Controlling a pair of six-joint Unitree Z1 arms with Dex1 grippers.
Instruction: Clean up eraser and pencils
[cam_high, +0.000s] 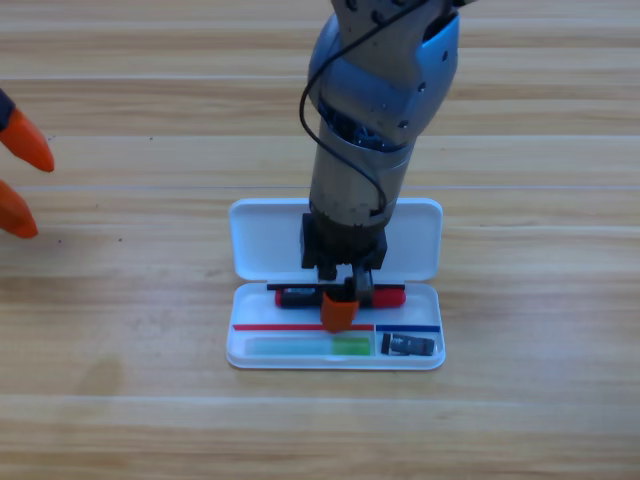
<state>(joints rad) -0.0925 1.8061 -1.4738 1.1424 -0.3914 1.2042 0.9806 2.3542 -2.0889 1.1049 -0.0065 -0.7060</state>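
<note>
Matt wood-grain table (120, 420), glossy white plastic case (262, 240), smooth grey arm (380, 90)

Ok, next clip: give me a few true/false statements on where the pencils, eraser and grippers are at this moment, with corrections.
1. The green pencil lies on the table outside the white case. False: it lies in the case's front left compartment.
2. The eraser sits in the small front right compartment. True.
3. The right gripper points down over the red pencil in the case. True.
4. The left gripper is over the case. False: it waits at the picture's left edge, only its orange jaw tips in view, apart.
5. The case lid is shut. False: it lies open, behind the tray.
</note>
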